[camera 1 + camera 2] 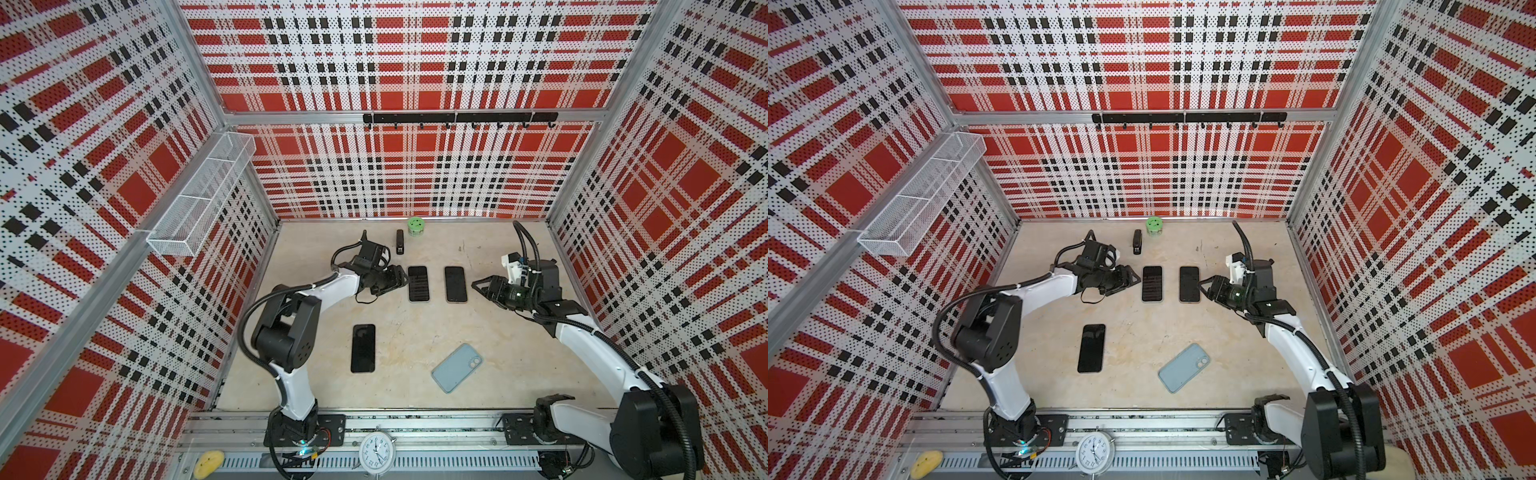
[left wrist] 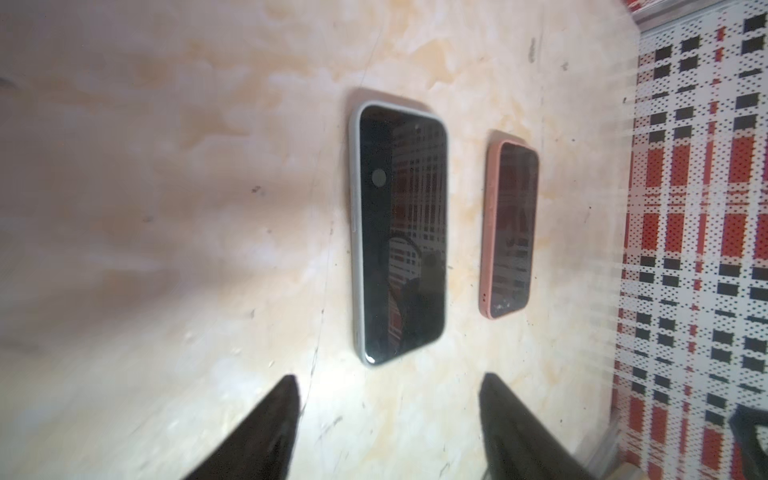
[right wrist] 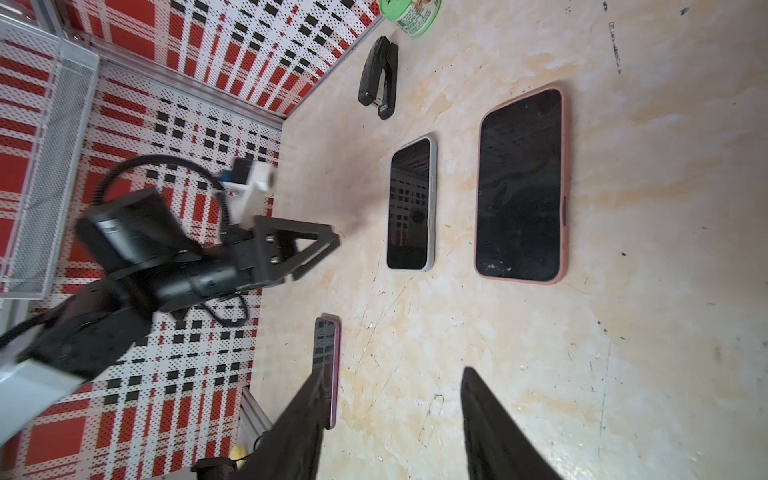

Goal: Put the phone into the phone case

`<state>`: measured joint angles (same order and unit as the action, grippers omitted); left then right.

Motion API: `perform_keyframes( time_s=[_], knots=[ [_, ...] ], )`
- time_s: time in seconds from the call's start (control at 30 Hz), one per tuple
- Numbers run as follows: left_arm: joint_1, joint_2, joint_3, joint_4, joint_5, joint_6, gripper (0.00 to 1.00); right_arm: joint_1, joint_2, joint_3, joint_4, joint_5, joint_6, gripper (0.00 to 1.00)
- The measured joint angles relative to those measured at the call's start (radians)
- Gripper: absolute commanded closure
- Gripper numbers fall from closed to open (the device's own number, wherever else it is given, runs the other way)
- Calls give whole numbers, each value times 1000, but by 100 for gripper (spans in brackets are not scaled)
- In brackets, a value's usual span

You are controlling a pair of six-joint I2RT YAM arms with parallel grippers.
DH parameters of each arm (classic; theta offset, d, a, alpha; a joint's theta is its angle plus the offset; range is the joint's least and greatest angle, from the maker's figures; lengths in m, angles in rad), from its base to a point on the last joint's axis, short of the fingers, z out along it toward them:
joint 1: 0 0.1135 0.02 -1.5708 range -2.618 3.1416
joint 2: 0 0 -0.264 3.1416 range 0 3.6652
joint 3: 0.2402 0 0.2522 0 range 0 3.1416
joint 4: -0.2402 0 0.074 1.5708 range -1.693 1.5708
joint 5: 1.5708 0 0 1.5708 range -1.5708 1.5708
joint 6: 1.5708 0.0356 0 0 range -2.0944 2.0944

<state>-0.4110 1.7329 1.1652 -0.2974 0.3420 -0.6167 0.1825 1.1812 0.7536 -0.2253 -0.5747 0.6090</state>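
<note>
Left gripper (image 2: pixel 389 376) and right gripper (image 3: pixel 392 370) spread, empty, over mottled beige tabletop (image 1: pixel 415 332) within plaid walls (image 1: pixel 395 174).

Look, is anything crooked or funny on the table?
Yes. The light blue case lies slanted, camera side up, while the pale-cased phone, pink-cased phone and magenta-cased phone lie straight, screens up. Whitish specks dot the pink-cased phone's screen corner.

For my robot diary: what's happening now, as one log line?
left gripper: open, empty, near grey-cased phone | right gripper: open, empty, near pink-cased phone | phones: flat on table
</note>
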Motion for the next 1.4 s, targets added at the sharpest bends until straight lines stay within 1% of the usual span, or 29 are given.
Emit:
perform_keyframes(
  time_s=[0.1, 0.13, 0.2, 0.3, 0.37, 0.47, 0.67, 0.77, 0.93, 1.07, 1.17, 1.4],
  knots=[
    [-1, -228, -95, -58, -123, 2, 3, 118, 14, 20, 0, 48, -7, 40],
    [-1, -303, -134, -71, -155, -3, 0, 161, 31, 26, 15, 61, -5, 39],
    [-1, -467, -237, -103, -226, -23, 1, 246, 90, 40, 61, 82, 10, 37],
    [10, -668, -400, -147, -277, -72, 1, 361, 225, 74, 121, 110, 42, 36],
    [18, -757, -497, -171, -284, -111, 0, 420, 318, 106, 151, 120, 66, 36],
    [43, -825, -616, -182, -269, -172, 1, 492, 435, 152, 203, 130, 114, 35],
    [119, -822, -793, -94, -160, -294, 0, 597, 601, 206, 320, 132, 236, 34],
    [152, -795, -831, -30, -112, -335, 0, 631, 655, 207, 367, 132, 301, 33],
    [186, -751, -871, 145, -39, -397, 0, 670, 734, 210, 435, 132, 384, 34],
    [187, -702, -892, 272, 13, -439, 0, 683, 764, 225, 485, 132, 433, 34],
    [183, -678, -901, 331, 37, -461, 0, 688, 785, 232, 525, 127, 464, 34],
    [119, -652, -907, 389, 57, -512, 0, 689, 828, 232, 640, 112, 531, 35]
  ],
)
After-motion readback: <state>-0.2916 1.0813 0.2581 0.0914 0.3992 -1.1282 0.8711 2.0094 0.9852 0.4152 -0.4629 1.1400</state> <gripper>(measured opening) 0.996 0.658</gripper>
